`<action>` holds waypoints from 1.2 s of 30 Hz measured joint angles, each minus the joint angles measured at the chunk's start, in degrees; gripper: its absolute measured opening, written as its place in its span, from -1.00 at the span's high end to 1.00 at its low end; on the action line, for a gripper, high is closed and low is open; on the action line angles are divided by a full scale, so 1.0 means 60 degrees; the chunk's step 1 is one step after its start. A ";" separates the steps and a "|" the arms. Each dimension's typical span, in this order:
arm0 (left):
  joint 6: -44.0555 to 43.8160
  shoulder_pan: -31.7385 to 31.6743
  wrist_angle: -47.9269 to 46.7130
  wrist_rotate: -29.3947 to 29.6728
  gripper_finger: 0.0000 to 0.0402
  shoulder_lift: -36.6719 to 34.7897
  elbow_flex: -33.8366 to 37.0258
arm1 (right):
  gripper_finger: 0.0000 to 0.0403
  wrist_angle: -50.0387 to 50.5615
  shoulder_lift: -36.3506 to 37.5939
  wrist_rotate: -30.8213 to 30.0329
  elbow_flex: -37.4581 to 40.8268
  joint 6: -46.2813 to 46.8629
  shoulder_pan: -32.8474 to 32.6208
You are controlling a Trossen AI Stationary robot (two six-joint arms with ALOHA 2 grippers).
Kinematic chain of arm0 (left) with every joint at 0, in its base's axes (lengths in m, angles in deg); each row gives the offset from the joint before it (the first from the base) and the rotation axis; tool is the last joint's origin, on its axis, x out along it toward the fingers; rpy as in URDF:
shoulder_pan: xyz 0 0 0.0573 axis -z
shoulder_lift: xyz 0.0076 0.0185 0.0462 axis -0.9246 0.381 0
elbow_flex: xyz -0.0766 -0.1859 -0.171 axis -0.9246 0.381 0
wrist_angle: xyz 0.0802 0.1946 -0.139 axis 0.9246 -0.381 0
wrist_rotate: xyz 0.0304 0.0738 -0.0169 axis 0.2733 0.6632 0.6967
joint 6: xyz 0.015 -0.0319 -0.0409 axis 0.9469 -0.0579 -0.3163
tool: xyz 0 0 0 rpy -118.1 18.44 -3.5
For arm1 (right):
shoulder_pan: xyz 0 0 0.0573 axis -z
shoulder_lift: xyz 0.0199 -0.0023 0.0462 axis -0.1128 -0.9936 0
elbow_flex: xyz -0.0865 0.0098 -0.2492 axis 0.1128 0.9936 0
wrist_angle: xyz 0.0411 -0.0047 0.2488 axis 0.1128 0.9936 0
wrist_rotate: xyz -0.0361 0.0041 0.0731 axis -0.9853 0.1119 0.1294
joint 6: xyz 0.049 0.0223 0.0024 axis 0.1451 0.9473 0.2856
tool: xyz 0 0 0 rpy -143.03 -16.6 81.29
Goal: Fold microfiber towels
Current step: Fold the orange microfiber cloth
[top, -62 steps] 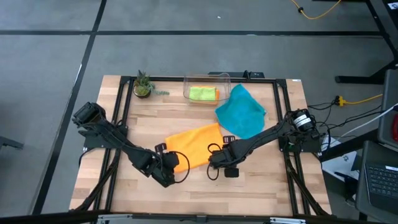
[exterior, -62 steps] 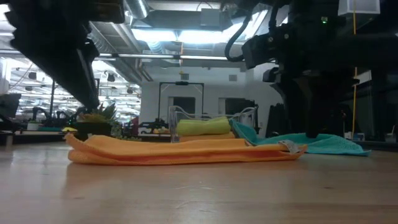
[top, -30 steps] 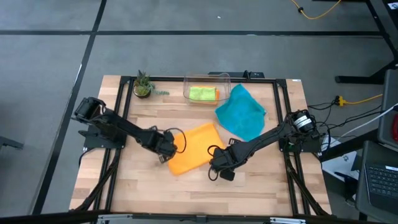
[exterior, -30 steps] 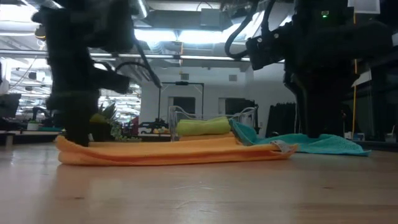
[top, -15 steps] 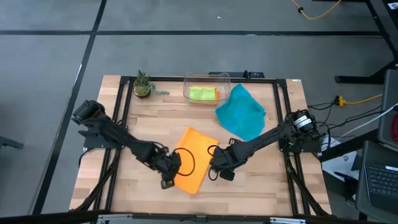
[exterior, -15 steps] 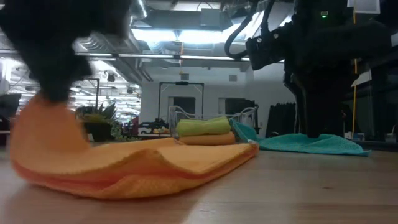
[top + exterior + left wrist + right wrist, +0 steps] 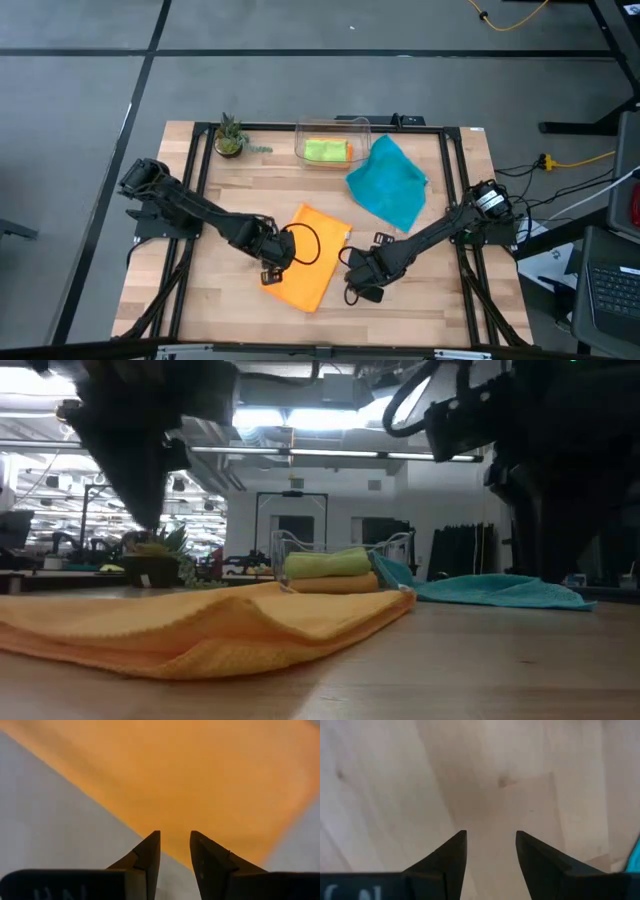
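An orange towel (image 7: pixel 312 258) lies folded on the table's middle, with several layers showing at its near edge in the low view (image 7: pixel 220 632). My left gripper (image 7: pixel 274 262) hangs open just above the towel's left edge (image 7: pixel 150 805) and touches nothing. My right gripper (image 7: pixel 360 282) is open and empty over bare wood (image 7: pixel 490 785), right of the orange towel. A teal towel (image 7: pixel 388 185) lies spread at the back right. A lime green towel (image 7: pixel 325 150) and an orange one (image 7: pixel 335 584) lie folded in the clear bin (image 7: pixel 333 128).
A small potted plant (image 7: pixel 229 136) stands at the far left corner. The clear bin stands at the far edge, and the teal towel's far corner lies beside it. Dark frame rails (image 7: pixel 195 190) run along both table sides. Bare wood lies along the near edge (image 7: pixel 400 320).
My left gripper carried the orange towel's left end up and toward the near edge, then let go. The towel now lies turned, its long side running near to far. My right gripper has gone slightly toward the near edge, off the towel.
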 joint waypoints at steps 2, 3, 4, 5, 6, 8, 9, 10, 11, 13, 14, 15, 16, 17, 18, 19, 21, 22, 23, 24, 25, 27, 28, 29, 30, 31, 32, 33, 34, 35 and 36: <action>0.0414 -0.0065 0.0251 0.0816 0.51 -0.0001 -0.0002 | 0.15 -0.0007 0.0000 0.0001 0.0000 0.0193 -0.0095; 0.0714 -0.0103 0.0385 0.1112 0.51 0.0002 -0.0002 | 0.15 -0.0007 0.0000 0.0001 0.0000 0.0264 -0.0131; 0.1114 -0.0184 0.0498 0.1286 0.51 0.0074 -0.0006 | 0.15 -0.0007 0.0000 0.0001 0.0000 0.0405 -0.0175; 0.1535 -0.0293 0.0703 0.1320 0.51 0.0176 -0.0009 | 0.15 -0.0009 0.0000 0.0001 0.0000 0.0502 -0.0223; 0.1952 -0.0397 0.0904 0.1310 0.51 0.0302 0.0004 | 0.15 -0.0022 0.0000 -0.0005 0.0000 0.0670 -0.0266; 0.2768 -0.0662 0.1287 0.1134 0.51 0.0546 0.0048 | 0.15 -0.0034 0.0000 -0.0010 0.0000 0.0966 -0.0362; 0.3153 -0.0796 0.1559 0.0992 0.51 0.0699 0.0053 | 0.15 -0.0048 0.0000 -0.0005 0.0000 0.1076 -0.0414; 0.3529 -0.0917 0.1773 0.0804 0.51 0.0856 0.0053 | 0.15 -0.0070 0.0000 -0.0009 0.0000 0.1209 -0.0476; 0.3876 -0.1025 0.1930 0.0721 0.51 0.1021 0.0053 | 0.15 -0.0099 0.0000 -0.0008 0.0000 0.1296 -0.0526; 0.4778 -0.1216 0.2509 0.0533 0.51 0.1347 0.0056 | 0.15 -0.0127 -0.0001 -0.0010 0.0000 0.1487 -0.0635; 0.5346 -0.1288 0.2754 0.0365 0.51 0.1476 0.0056 | 0.15 -0.0131 -0.0004 -0.0010 0.0000 0.1513 -0.0689; 0.5960 -0.1332 0.2982 0.0129 0.51 0.1572 0.0056 | 0.15 -0.0149 -0.0004 -0.0012 0.0000 0.1552 -0.0747; 0.6569 -0.1360 0.3250 -0.0166 0.51 0.1656 0.0056 | 0.15 -0.0170 -0.0004 -0.0017 0.0000 0.1614 -0.0804; 0.7161 -0.1385 0.3544 -0.0510 0.51 0.1746 0.0056 | 0.15 -0.0170 -0.0004 -0.0010 0.0000 0.1701 -0.0859; 0.7639 -0.1399 0.3727 -0.0847 0.51 0.1812 0.0056 | 0.15 -0.0170 -0.0004 -0.0013 0.0000 0.1740 -0.0897; 0.7960 -0.1410 0.3806 -0.1120 0.51 0.1845 0.0060 | 0.15 -0.0177 -0.0004 -0.0012 0.0000 0.1798 -0.0933; 0.8354 -0.1451 0.4017 -0.1532 0.51 0.1895 0.0061 | 0.15 -0.0176 -0.0004 -0.0012 0.0000 0.1949 -0.1008; 0.8494 -0.1495 0.4035 -0.1569 0.51 0.1942 0.0053 | 0.15 -0.0185 -0.0004 -0.0014 0.0000 0.1952 -0.1028; 0.8561 -0.1540 0.3983 -0.1565 0.51 0.2001 0.0054 | 0.15 -0.0192 -0.0004 -0.0014 0.0000 0.1950 -0.1045; 0.8626 -0.1592 0.3961 -0.1566 0.51 0.2086 0.0056 | 0.15 -0.0191 -0.0004 -0.0016 0.0000 0.1952 -0.1051; 0.8709 -0.1648 0.4031 -0.1566 0.51 0.2188 0.0056 | 0.15 -0.0191 -0.0004 -0.0016 0.0000 0.1952 -0.1053; 0.8809 -0.1738 0.4102 -0.1568 0.51 0.2389 0.0056 | 0.15 -0.0196 -0.0004 -0.0017 0.0000 0.1952 -0.1053; 0.8808 -0.1781 0.4178 -0.1610 0.51 0.2525 0.0053 | 0.15 -0.0196 -0.0004 -0.0017 0.0000 0.1952 -0.1053; 0.8805 -0.1824 0.4292 -0.1675 0.51 0.2637 0.0028 | 0.15 -0.0198 -0.0004 -0.0017 0.0000 0.1952 -0.1053; 0.8741 -0.1858 0.4390 -0.1722 0.51 0.2750 0.0007 | 0.15 -0.0204 -0.0004 -0.0017 0.0000 0.1959 -0.1053; 0.8508 -0.1883 0.4446 -0.1740 0.51 0.2886 -0.0001 | 0.15 -0.0214 -0.0004 -0.0017 0.0000 0.1982 -0.1053; 0.8123 -0.1919 0.4516 -0.1749 0.51 0.3000 -0.0009 | 0.15 -0.0231 -0.0004 -0.0020 0.0000 0.1998 -0.1053; 0.7581 -0.1963 0.4556 -0.1769 0.51 0.3068 -0.0013 | 0.15 -0.0244 -0.0004 -0.0017 0.0000 0.2043 -0.1053; 0.6931 -0.2007 0.4568 -0.1801 0.51 0.3114 -0.0022 | 0.15 -0.0247 -0.0004 -0.0017 0.0000 0.2100 -0.1053; 0.6223 -0.2046 0.4568 -0.1829 0.51 0.3131 -0.0031 | 0.15 -0.0247 -0.0004 -0.0017 0.0000 0.2173 -0.1053; 0.5501 -0.2062 0.4568 -0.1835 0.51 0.3140 -0.0031 | 0.15 -0.0251 -0.0004 -0.0021 0.0000 0.2203 -0.1053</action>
